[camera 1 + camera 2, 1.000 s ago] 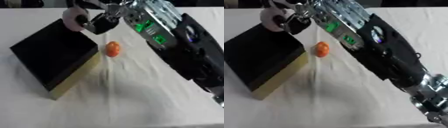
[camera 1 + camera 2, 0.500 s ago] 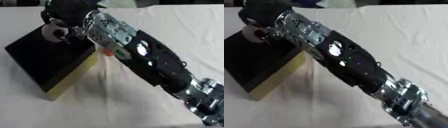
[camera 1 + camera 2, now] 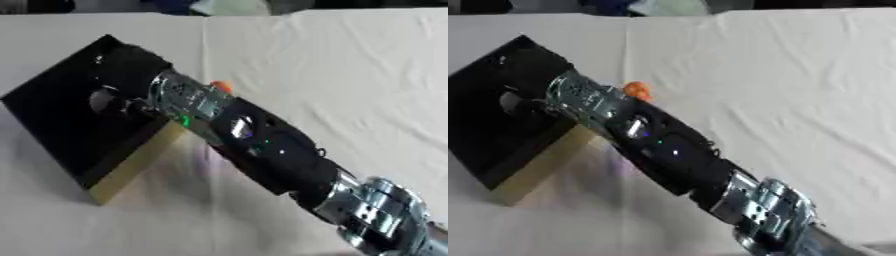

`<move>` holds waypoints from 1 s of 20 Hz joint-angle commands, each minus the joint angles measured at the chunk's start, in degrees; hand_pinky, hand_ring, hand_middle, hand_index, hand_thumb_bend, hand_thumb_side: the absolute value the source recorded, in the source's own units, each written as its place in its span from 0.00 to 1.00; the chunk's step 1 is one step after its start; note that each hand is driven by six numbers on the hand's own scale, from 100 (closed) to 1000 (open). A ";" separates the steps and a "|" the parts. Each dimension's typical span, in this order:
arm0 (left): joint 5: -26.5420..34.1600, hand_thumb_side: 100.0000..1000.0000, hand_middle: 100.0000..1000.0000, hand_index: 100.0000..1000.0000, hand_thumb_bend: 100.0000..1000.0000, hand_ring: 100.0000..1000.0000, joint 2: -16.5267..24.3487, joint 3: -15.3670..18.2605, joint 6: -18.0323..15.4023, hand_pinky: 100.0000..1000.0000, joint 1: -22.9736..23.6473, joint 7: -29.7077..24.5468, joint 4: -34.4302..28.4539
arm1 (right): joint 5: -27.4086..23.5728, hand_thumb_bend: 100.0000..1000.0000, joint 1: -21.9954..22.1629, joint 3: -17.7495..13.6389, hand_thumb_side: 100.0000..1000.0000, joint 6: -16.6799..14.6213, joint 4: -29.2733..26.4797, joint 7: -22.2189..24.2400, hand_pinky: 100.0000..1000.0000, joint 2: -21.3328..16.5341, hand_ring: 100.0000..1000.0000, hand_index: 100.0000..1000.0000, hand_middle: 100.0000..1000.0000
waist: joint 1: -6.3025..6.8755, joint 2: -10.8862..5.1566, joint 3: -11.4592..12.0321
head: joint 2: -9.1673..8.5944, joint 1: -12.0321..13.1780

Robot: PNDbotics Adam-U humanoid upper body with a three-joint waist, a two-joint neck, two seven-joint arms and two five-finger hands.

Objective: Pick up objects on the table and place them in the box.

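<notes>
Right hand (image 3: 114, 102) reaches inside black box (image 3: 52, 100); fingers dark against dark interior, spread or pinching cannot tell. Held item not discernible. Orange object (image 3: 636, 90) on bench (image 3: 350, 75), behind the forearm, just beside box. Step, as judged: depositing. Next: withdraw, then take orange object.
</notes>
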 commanded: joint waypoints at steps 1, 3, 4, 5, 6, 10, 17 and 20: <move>0.19 0.90 0.80 0.80 0.00 0.75 0.36 0.15 -0.06 0.70 -0.56 -0.12 -0.91 | -0.11 0.00 -0.49 -0.50 0.21 -0.99 0.14 -0.10 0.75 0.64 0.62 0.76 0.55 | 0.36 -0.82 0.11 | -0.76 -0.20; 0.22 0.90 0.80 0.80 0.00 0.75 0.33 0.12 -0.04 0.70 -0.59 -0.17 -0.91 | 0.36 0.00 -0.47 -0.47 0.27 -1.38 -0.62 0.47 0.78 0.67 0.72 0.84 0.68 | 0.35 -0.80 0.04 | -0.83 -0.14; 0.21 0.90 0.80 0.80 0.00 0.75 0.32 0.11 -0.02 0.70 -0.60 -0.21 -0.91 | 0.82 0.00 -0.52 -0.46 0.33 -1.60 -1.16 0.83 0.81 0.69 0.76 0.89 0.75 | 0.37 -0.80 0.01 | -0.86 -0.12; 0.20 0.90 0.80 0.80 0.00 0.75 0.31 0.11 0.00 0.70 -0.61 -0.24 -0.91 | 1.29 0.00 -0.56 -0.48 0.37 -1.72 -1.68 1.14 0.82 0.70 0.78 0.90 0.77 | 0.38 -0.80 -0.01 | -0.87 -0.12; 0.19 0.90 0.80 0.80 0.00 0.75 0.30 0.10 0.03 0.70 -0.60 -0.29 -0.91 | 1.97 0.00 -0.68 -0.54 0.43 -1.62 -2.32 1.28 0.83 0.67 0.80 0.91 0.79 | 0.41 -0.80 -0.04 | -0.87 -0.13; 0.15 0.90 0.80 0.80 0.00 0.75 0.27 0.08 0.12 0.70 -0.55 -0.48 -0.91 | 4.92 0.00 -1.14 -0.74 0.51 -0.57 -5.05 1.55 0.84 0.81 0.81 0.92 0.80 | 0.49 -0.84 -0.13 | -0.83 -0.20; 0.18 0.90 0.80 0.80 0.00 0.75 0.32 0.20 0.15 0.70 -0.52 -0.53 -0.91 | 4.75 0.00 -1.89 -2.64 0.54 0.33 -11.68 2.43 0.83 0.28 0.78 0.92 0.79 | 0.51 -1.11 -0.30 | -0.83 -0.02; 0.19 0.90 0.80 0.80 0.00 0.75 0.34 0.30 0.13 0.70 -0.52 -0.36 -0.91 | 2.18 0.00 -2.16 -4.54 0.51 1.71 -17.37 2.21 0.83 -0.77 0.76 0.91 0.77 | 0.57 -1.16 -0.47 | -0.83 0.30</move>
